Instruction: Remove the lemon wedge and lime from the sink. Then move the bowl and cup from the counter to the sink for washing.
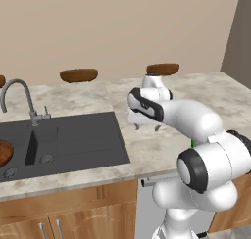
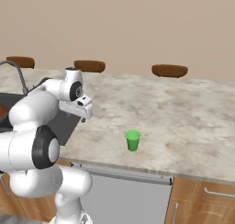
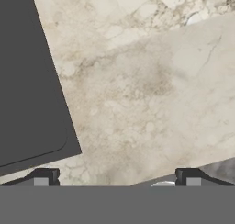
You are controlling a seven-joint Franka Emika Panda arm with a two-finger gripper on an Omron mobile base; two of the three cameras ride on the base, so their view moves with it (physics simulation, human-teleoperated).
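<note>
Marble counter: gripper wide open, empty, hovering just right of sink. Bowl already in basin. Cup upright near front edge; next: reach over, grasp it.

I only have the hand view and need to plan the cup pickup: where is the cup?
Observer: The cup stands upright on the counter, near its front edge.
Operator: Is the end effector close to it?
Observer: No. The open end effector hovers over the counter just beside the sink, apart from the cup.
Operator: And the bowl?
Observer: The bowl shows at the sink's far end, mostly cut off by the picture edge.
</note>
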